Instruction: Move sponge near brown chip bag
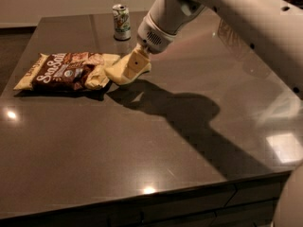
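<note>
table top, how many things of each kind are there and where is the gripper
Snack bags: 1, the flat crinkly brown chip bag
Sponges: 1, the pale yellow soft sponge, by the gripper at the bag's right end
Drink cans: 1, the green-white metal soda can near the far edge
Total: 3

My pale white arm point(246, 18) reaches in from two o'clock, its thick ribbed wrist point(163, 20) angled down toward seven. The cream two-finger gripper point(135, 66) sits low at eleven o'clock of centre, opening at the pale yellow sponge point(118, 74).
</note>
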Controlling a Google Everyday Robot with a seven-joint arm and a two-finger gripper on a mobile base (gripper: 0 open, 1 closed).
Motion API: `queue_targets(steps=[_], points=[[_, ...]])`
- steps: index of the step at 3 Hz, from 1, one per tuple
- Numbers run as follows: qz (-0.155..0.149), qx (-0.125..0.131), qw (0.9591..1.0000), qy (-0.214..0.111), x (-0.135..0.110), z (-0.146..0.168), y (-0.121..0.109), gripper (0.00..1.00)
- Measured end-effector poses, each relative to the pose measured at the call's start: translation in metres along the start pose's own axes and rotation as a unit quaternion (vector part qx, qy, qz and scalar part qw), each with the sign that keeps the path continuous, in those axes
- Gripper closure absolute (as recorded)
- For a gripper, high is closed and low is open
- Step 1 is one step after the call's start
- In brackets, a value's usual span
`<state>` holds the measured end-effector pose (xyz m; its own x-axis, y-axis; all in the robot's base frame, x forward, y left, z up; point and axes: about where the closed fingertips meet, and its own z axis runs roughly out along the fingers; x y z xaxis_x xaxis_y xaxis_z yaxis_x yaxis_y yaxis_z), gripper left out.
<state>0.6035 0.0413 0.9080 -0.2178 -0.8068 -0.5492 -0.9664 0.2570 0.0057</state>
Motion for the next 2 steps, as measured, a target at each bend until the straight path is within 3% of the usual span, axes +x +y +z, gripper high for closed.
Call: queue_targets(steps=[2], points=[[0.0, -0.001, 1.0, 0.0, -0.0003, 0.0012, 0.0005, 0.0]])
